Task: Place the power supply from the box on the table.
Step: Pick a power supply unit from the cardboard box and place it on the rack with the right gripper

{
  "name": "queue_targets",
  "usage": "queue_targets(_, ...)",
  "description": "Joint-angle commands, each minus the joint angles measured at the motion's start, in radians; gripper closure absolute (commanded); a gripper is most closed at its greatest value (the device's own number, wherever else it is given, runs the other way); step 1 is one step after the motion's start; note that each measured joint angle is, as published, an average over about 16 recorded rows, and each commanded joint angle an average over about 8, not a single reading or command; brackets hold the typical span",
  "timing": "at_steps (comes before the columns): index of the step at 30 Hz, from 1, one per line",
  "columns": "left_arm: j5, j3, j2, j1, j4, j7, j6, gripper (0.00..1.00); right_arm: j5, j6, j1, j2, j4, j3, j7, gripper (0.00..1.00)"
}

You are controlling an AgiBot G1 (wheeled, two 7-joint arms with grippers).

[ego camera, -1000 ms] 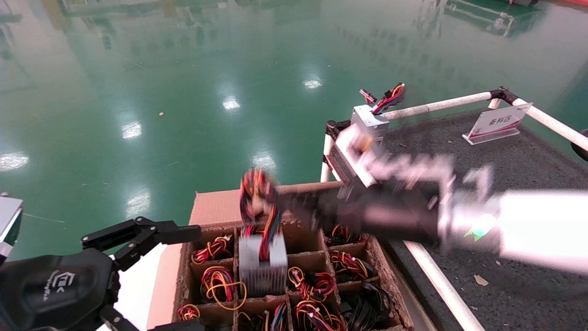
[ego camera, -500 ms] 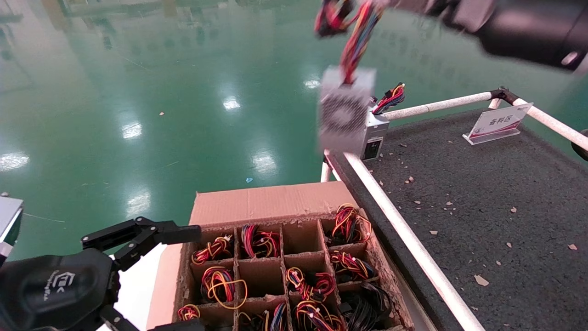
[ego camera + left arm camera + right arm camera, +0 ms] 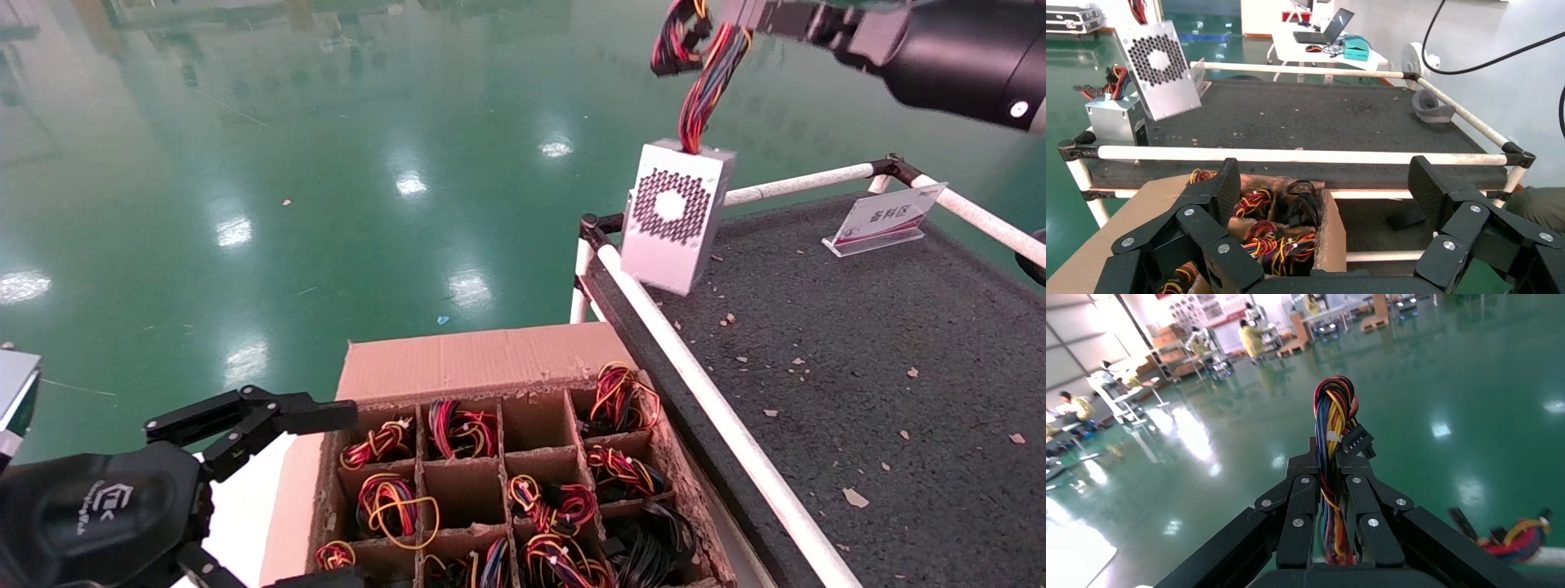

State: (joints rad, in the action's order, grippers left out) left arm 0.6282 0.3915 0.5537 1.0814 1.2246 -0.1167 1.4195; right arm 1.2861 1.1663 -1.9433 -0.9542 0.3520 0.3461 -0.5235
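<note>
The power supply (image 3: 672,216) is a silver brick with a honeycomb grille. It hangs by its red-yellow-black wire bundle (image 3: 707,86) above the far-left corner of the table (image 3: 858,343). My right gripper (image 3: 739,18) is high at the top edge, shut on that bundle (image 3: 1330,435), whose wires run between the fingers (image 3: 1306,496). The left wrist view also shows the power supply (image 3: 1159,67), tilted in the air. The box (image 3: 482,359) stands below the table's left rail, most of its cells full of wire bundles. My left gripper (image 3: 1322,177) is parked open beside the box.
A white pipe rail (image 3: 719,416) divides box and table. A second silver unit (image 3: 1113,119) stands at the table corner behind the hanging one. A sign placard (image 3: 887,219) sits at the back. A grey object (image 3: 1431,110) lies at the far corner.
The right arm has lifted the power supply out of a middle cell of the box, then carried it up and to the right over the table corner. The left arm has stayed still.
</note>
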Motion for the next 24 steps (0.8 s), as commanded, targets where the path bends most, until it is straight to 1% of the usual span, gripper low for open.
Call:
queue_targets(1,0.0,0.0,0.0,0.0,0.0,0.0,0.0,0.0,0.003,0.003,-0.013,-0.005,-0.053,0.0,0.041,1.0)
queue_targets(8,0.0,0.0,0.0,0.0,0.0,0.0,0.0,0.0,0.003,-0.003,-0.025,-0.024,-0.174,-0.002,0.137,1.0)
queue_targets(12,0.0,0.0,0.0,0.0,0.0,0.0,0.0,0.0,0.004,-0.034,-0.023,-0.037,-0.229,-0.003,0.177,1.0)
queue_targets(15,0.0,0.0,0.0,0.0,0.0,0.0,0.0,0.0,0.008,-0.091,-0.018,-0.049,-0.265,-0.002,0.205,1.0)
queue_targets(21,0.0,0.0,0.0,0.0,0.0,0.0,0.0,0.0,0.016,-0.249,-0.006,-0.082,-0.311,0.0,0.252,1.0)
queue_targets(24,0.0,0.0,0.0,0.0,0.0,0.0,0.0,0.0,0.016,-0.297,0.0,-0.094,-0.321,-0.001,0.269,1.0)
